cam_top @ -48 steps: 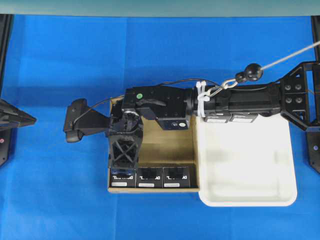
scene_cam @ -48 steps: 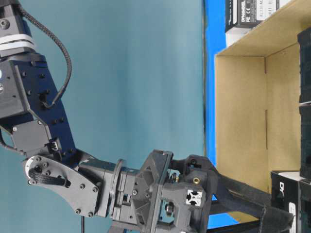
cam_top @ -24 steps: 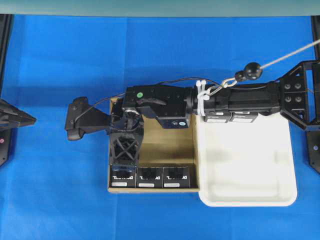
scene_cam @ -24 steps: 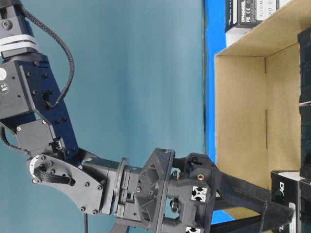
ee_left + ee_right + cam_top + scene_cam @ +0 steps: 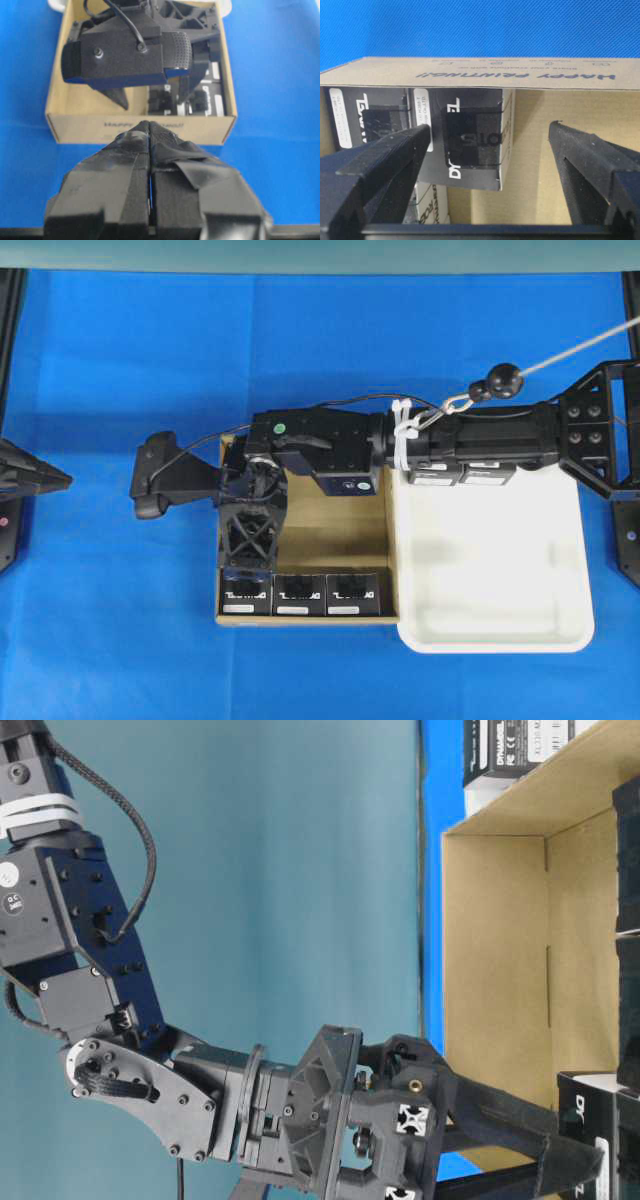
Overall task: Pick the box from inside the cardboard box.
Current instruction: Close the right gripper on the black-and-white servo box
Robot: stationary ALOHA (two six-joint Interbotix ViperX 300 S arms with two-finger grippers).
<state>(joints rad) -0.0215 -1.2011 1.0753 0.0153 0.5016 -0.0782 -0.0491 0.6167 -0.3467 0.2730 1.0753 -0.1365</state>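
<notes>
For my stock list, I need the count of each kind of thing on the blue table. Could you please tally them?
Brown cardboard carton: 1
White plastic tray: 1
Small black boxes inside the carton: 4
Tray boxes, black, partly hidden: 2
Total: 8

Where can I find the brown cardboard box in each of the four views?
Overhead: cardboard box at centre, left of the white tray.
Table-level: right side.
Left wrist: upper middle.
Right wrist: its wall crosses the top.
Shared landmark: the black boxes inside it.
</notes>
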